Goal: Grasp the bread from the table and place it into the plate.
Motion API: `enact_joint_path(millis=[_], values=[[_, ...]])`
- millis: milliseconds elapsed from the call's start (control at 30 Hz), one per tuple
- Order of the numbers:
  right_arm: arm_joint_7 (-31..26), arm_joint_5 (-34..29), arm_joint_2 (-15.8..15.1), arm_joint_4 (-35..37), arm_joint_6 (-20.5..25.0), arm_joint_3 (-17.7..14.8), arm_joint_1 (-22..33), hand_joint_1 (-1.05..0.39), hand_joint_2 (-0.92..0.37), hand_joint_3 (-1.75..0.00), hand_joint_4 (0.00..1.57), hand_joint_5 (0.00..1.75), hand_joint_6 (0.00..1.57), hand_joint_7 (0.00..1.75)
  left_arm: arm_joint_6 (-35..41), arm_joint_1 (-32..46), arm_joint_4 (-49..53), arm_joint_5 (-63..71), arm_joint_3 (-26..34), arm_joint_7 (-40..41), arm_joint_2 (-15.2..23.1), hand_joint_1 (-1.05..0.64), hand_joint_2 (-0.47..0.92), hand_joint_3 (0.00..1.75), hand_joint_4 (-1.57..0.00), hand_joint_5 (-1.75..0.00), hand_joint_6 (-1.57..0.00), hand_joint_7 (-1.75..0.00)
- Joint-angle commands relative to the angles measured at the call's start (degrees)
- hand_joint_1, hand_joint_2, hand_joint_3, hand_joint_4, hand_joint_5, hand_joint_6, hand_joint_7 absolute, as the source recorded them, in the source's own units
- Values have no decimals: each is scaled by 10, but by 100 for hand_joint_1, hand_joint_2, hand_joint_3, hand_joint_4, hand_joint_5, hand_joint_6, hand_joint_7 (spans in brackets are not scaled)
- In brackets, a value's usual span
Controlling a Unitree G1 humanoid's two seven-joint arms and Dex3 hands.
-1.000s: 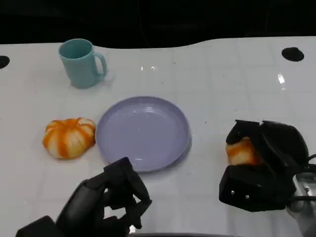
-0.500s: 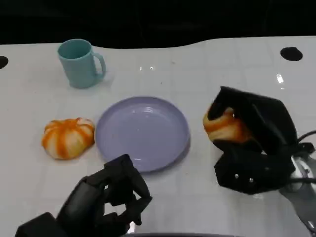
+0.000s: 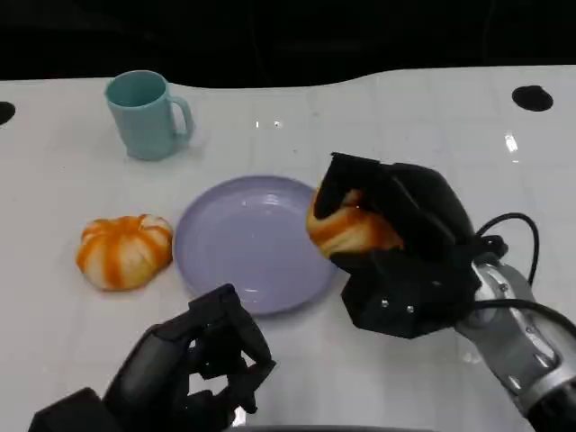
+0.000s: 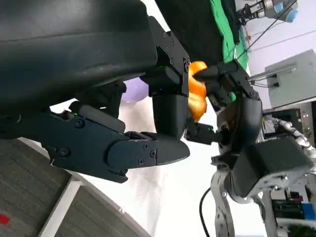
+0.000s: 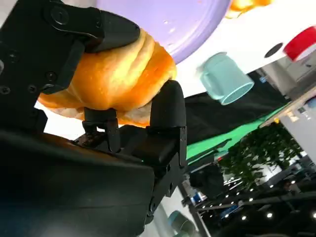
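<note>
Beside the fingers: the purple plate [image 3: 256,241] lay just left of the right hand [image 3: 396,261], nothing between them.
Further off: an orange pumpkin-shaped bun [image 3: 125,250] and a teal mug [image 3: 145,113] sat beyond the plate.
Bread [image 3: 346,227]: clasped in the right hand's fingers, raised over the plate's right rim, long axis roughly level.
Left hand [image 3: 193,364]: fingers curled, holding nothing.
Surface: white table [image 3: 405,126], dark room behind.

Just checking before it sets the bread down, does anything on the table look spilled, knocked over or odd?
Nothing stands out. The cup stands upright, the plate lies flat and bare, the orange bun sits beside it, and the right hand holds the bread at the plate's edge.
</note>
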Motion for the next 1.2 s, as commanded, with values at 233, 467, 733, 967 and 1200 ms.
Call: enact_joint_path(millis=[233, 467, 733, 967, 1200], values=[[-23, 16, 68, 165, -35, 8, -109, -15, -30, -142, 95, 175, 74, 175, -9, 12, 0, -9, -2, -3, 4, -49, 92, 46, -66, -175, -45, -174], [8, 61, 109, 279, -47, -12, -166, -12, -35, -137, 87, 175, 76, 138, -5, 21, -10, -11, -5, -4, 5, -48, 92, 46, -64, -175, -44, -173], [112, 63, 91, 296, -38, 10, -187, -49, -88, -33, 5, 46, 30, 8, 5, 26, -23, -12, -10, -1, 6, -48, 92, 47, -63, -175, -43, -174], [144, 39, 67, 263, -33, 38, -174, -70, -92, -36, 0, 7, 20, 1, 11, 27, -27, -13, -10, 1, 6, -49, 92, 48, -64, -175, -43, -174], [174, 51, 46, 182, -11, 31, -132, -67, -92, -36, 1, 10, 17, 0, -1, 23, -19, -4, -10, 2, 6, -50, 92, 48, -65, -175, -44, -175]])
